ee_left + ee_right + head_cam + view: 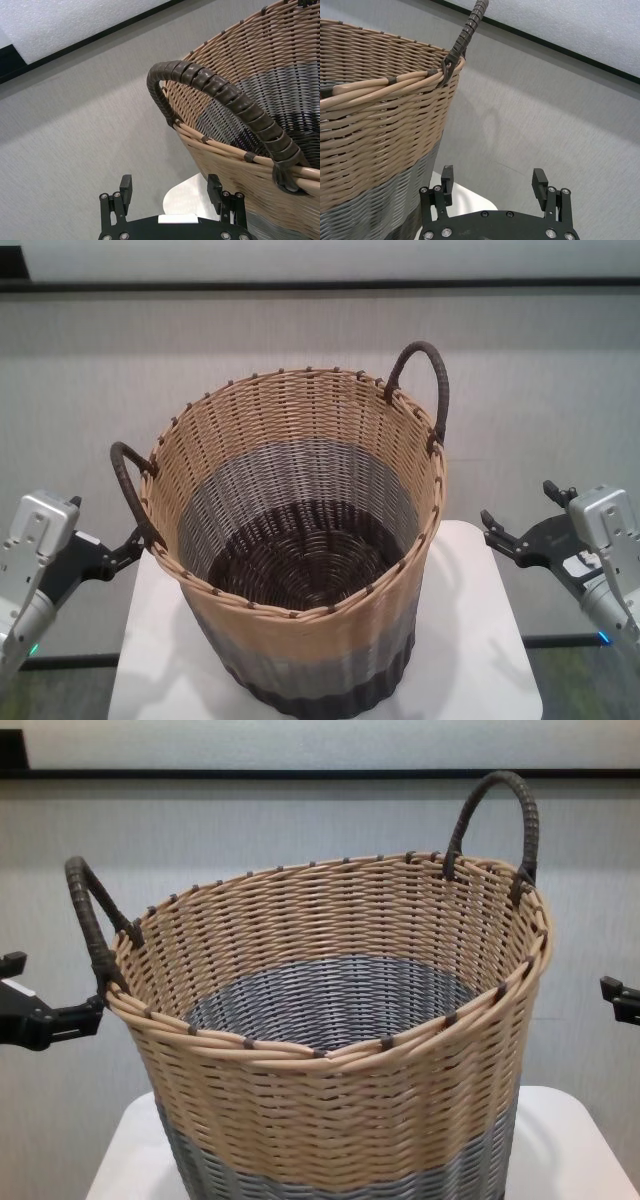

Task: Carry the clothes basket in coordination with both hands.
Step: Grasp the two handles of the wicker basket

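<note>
the clothes basket (300, 560) stands upright on a small white table (480, 640), and it takes up most of the table top. it is tan at the top, grey lower down and dark at the bottom, and nothing can be seen inside it. closest to the robot, the left gripper (128, 545) is just beside the basket, right under the left handle (130, 490) but not touching it. its two fingers are spread wide with nothing between them. the right gripper (505, 537) is on the other side of the basket, a bit away from its wall, with its fingers spread wide too and holding nothing. farther back on the basket rim, the right handle (425, 380) sticks up, well above that gripper. behind the basket is a plain grey wall (100, 370)
</note>
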You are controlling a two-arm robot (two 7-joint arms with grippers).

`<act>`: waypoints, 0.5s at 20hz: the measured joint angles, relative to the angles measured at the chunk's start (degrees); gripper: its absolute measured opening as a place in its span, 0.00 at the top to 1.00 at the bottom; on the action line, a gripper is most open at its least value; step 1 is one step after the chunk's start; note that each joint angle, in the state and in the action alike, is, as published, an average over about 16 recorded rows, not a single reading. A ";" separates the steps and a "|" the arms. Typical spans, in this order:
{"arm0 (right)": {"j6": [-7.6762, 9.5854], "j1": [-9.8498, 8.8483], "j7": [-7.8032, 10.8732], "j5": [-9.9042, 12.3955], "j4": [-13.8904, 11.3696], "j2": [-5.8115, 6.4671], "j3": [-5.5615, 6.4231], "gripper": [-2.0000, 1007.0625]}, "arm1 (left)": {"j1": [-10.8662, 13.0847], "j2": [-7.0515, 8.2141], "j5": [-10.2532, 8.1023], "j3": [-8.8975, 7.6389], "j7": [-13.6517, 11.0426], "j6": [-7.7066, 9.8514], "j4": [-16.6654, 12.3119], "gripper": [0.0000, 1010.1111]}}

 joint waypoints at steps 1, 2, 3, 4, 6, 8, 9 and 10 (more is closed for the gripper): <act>0.00 0.00 0.00 0.00 0.00 0.00 0.00 0.00 | 0.00 0.00 0.00 0.00 0.00 0.00 0.00 0.01; 0.00 0.00 0.00 0.00 0.00 0.00 0.00 0.00 | 0.00 0.00 0.00 0.00 0.00 0.00 0.00 0.01; 0.00 0.00 0.00 0.00 0.00 0.00 0.00 0.00 | 0.00 0.00 0.00 0.00 0.00 0.00 0.00 0.01; 0.00 0.00 0.00 0.00 0.00 0.00 0.00 0.00 | 0.00 0.00 0.00 0.00 0.00 0.00 0.00 0.01; 0.00 0.00 0.00 0.00 0.00 0.00 0.00 0.00 | 0.00 0.00 0.00 0.00 0.00 0.00 0.00 0.01; 0.00 0.00 0.00 0.00 0.00 0.00 0.00 0.00 | 0.00 0.00 0.00 0.00 0.00 0.00 0.00 0.01; 0.00 0.00 0.00 0.00 0.00 0.00 0.00 0.00 | 0.00 0.00 0.00 0.00 0.00 0.00 0.00 0.01; 0.00 0.00 0.00 0.00 0.00 0.00 0.00 0.00 | 0.00 0.00 0.00 0.00 0.00 0.00 0.00 0.01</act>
